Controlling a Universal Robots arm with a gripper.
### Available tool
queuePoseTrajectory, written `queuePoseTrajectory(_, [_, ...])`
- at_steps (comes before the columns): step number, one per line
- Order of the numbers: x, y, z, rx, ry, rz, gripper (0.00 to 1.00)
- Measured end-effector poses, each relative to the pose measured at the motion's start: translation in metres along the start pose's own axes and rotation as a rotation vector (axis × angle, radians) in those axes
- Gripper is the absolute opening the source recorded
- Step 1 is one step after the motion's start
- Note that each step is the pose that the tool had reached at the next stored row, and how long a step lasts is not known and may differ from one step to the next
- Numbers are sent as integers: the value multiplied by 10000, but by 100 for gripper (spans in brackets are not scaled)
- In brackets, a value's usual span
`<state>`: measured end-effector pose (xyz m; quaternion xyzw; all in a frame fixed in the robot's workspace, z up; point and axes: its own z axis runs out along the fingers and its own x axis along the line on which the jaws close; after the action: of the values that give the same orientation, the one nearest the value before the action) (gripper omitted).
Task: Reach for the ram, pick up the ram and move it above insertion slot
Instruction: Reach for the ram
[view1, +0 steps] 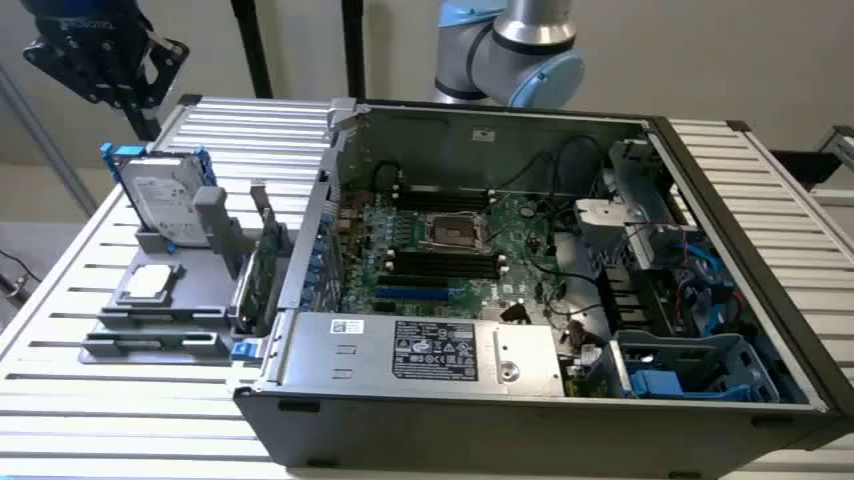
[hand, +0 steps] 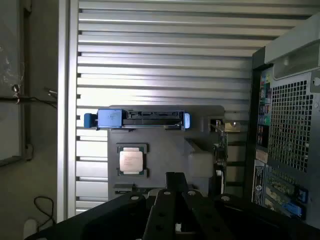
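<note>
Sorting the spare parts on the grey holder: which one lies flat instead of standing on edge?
The square silver CPU chip lies flat, face up; the blue-framed hard drive and the green expansion card stand on edge.

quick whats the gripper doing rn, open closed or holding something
Gripper: closed; it hangs high above the grey plastic parts holder, touching nothing.
</note>
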<state>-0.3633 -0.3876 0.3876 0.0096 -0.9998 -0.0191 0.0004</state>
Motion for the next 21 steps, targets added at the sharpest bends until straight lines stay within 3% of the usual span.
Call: queuePoseTrajectory(21, [1, -19, -2, 1, 2, 1, 11])
